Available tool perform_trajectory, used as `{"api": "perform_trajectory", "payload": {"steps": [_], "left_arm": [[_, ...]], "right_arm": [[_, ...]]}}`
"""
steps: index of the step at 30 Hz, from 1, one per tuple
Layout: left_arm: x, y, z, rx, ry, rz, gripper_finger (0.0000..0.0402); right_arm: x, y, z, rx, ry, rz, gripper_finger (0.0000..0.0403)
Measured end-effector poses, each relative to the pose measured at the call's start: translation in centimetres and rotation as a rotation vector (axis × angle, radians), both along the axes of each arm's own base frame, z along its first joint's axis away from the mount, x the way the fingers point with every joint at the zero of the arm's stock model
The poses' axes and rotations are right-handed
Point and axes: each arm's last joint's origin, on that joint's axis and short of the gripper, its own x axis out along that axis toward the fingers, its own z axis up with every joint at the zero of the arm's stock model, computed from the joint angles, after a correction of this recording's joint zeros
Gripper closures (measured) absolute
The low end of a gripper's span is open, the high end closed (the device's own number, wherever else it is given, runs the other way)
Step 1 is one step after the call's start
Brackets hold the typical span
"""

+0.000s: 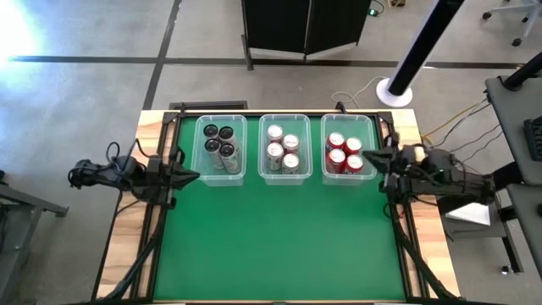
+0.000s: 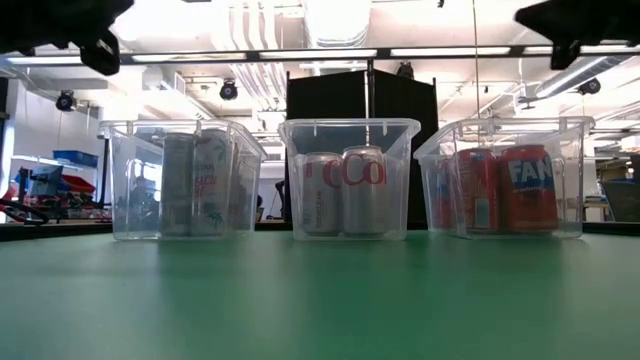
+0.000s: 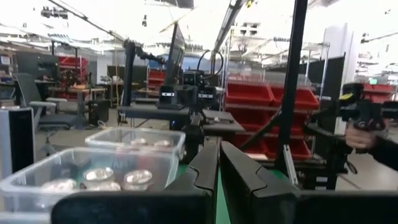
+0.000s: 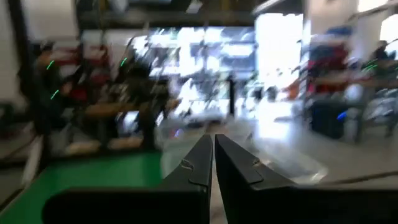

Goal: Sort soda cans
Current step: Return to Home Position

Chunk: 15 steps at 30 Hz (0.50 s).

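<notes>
Fingers (image 3: 207, 167) pinch together on nothing in my left wrist view; the right wrist view shows the same. From above, left gripper (image 1: 191, 176) and right gripper (image 1: 373, 158) flank the desk (image 1: 279, 246), parked clear, I judge, because the soda cans (image 1: 283, 149) sit sorted in bins (image 1: 245, 161). Low view: colours separated.

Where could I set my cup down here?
The green table mat in front of the three clear plastic bins is bare. The far strip is crowded: bins holding soda cans, left gripper and right gripper flanking them.

Dark cans (image 1: 212, 144) left, white cans (image 1: 275, 151) middle, red cans (image 1: 336, 157) right, upright
</notes>
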Motion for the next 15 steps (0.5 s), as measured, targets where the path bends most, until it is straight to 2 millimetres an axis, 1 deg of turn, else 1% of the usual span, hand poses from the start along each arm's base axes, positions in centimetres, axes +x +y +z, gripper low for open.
{"api": "perform_trajectory", "payload": {"steps": [2, 4, 8, 11, 14, 15], "left_arm": [[0.3, -0.1, -0.6, 0.001, 0.011, 0.001, 0.0402], [0.5, -0.1, -1.2, 0.0, 0.008, 0.003, 0.0402], [0.9, -0.2, -2.2, -0.013, 0.026, -0.001, 0.0401], [1.3, -0.3, -3.3, -0.031, 0.023, -0.016, 0.0401], [1.6, -0.5, -4.4, -0.026, -0.016, -0.08, 0.0401], [1.7, -0.6, -4.5, -0.014, -0.022, -0.097, 0.0401]], "right_arm": [[0.5, 0.1, -0.9, 0.002, 0.042, 0.042, 0.039], [1.2, 0.1, -1.3, -0.003, 0.013, 0.07, 0.039], [1.6, 0.3, -2.7, -0.01, -0.037, 0.138, 0.039], [2.3, 0.4, -4.4, -0.024, -0.025, 0.185, 0.039], [2.9, 0.3, -6.6, -0.005, -0.021, 0.187, 0.039], [3.0, 0.3, -6.7, 0.003, -0.013, 0.183, 0.039]]}}
